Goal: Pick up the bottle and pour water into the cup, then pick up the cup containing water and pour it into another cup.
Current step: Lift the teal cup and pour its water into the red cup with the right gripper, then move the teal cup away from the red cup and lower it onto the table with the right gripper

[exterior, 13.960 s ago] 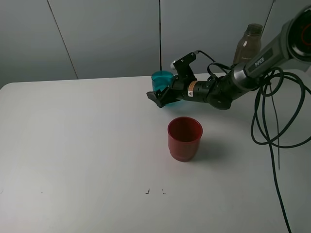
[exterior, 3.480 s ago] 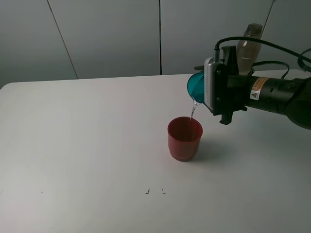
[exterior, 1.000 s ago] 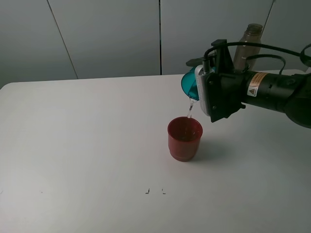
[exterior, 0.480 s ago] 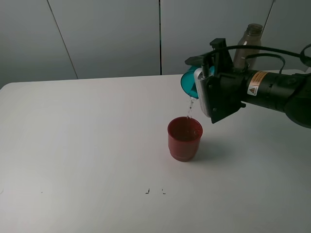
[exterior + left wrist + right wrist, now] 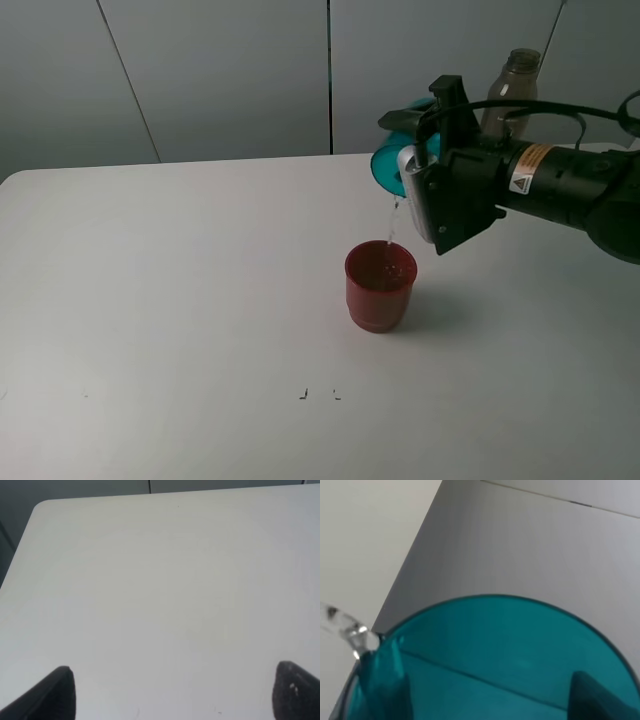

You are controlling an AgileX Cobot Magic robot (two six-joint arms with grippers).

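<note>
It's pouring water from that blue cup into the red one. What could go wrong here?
1. The stream is thin and falls from well above the red cup; a small wobble of the right gripper could send water onto the white table.
2. The teal cup is tipped steeply on its side in the grip; if it slips it could drop onto the red cup and knock it over.
3. The bottle stands close behind the arm, so a swing back might topple it.

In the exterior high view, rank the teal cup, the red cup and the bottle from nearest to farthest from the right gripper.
1. Teal cup: held tilted in the right gripper.
2. Bottle: standing behind the arm, at the table's back edge.
3. Red cup: below on the table, under the pour. Its place against the bottle is a close call.
</note>
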